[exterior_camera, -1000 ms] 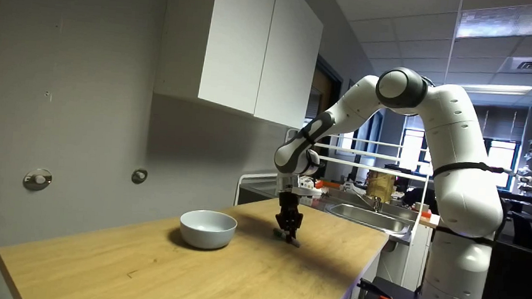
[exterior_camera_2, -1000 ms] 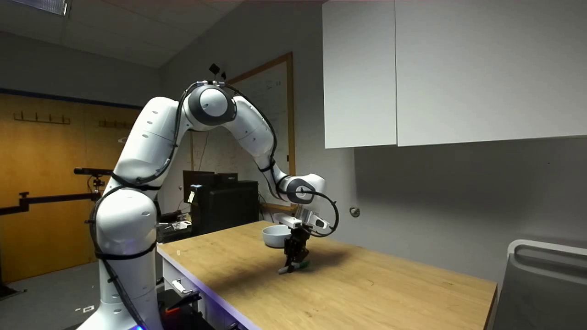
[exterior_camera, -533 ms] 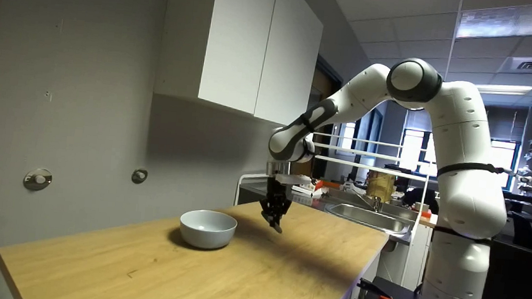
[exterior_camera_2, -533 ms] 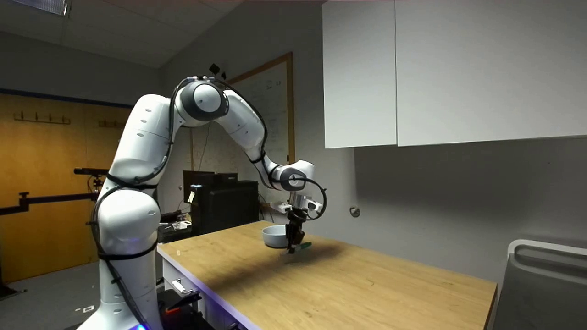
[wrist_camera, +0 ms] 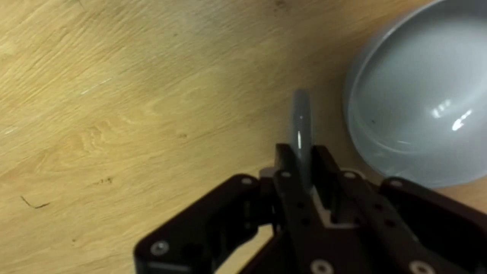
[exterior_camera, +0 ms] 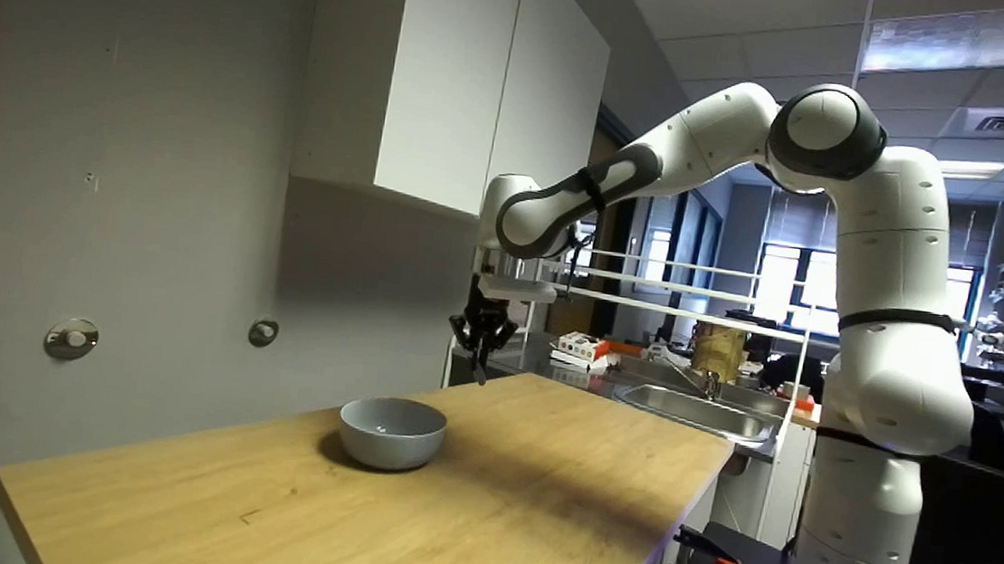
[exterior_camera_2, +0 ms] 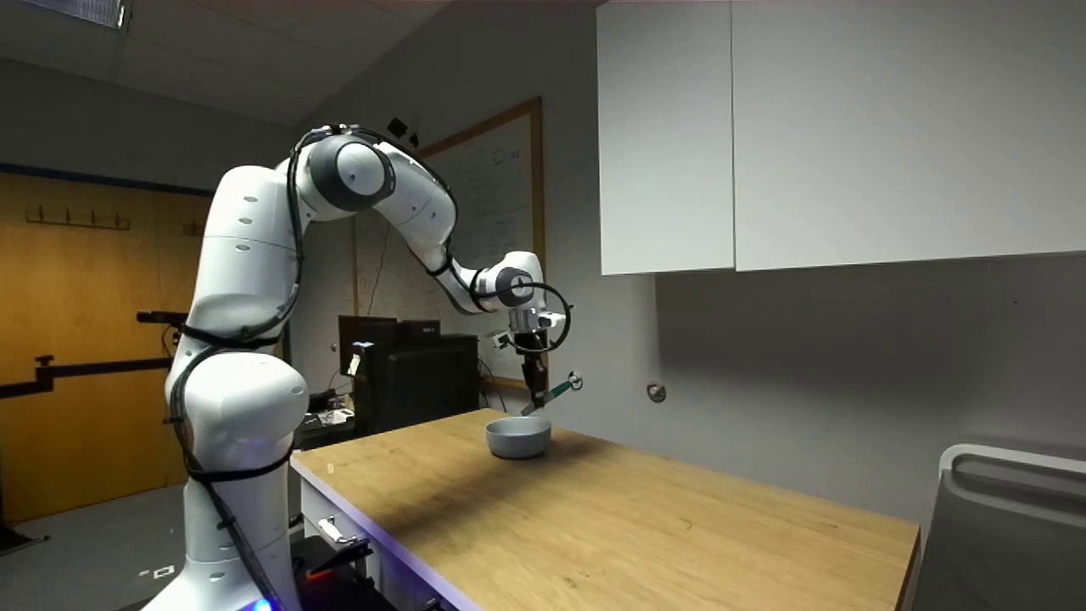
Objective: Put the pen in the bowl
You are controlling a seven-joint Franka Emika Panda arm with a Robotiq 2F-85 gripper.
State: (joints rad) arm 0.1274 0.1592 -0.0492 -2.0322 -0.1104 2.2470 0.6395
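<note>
Black gripper drawn narrow around the pen, with its grey end forward in the wrist view and the rest hidden by the fingers. Green end, tilted up to the right, visible in an exterior view. Held in the air above the wooden countertop. Lower and close by, to the right in the wrist view: grey bowl, upright, cut off at top and right. Farther off in an exterior view: white cabinets overhead, steel sink at far right.
</note>
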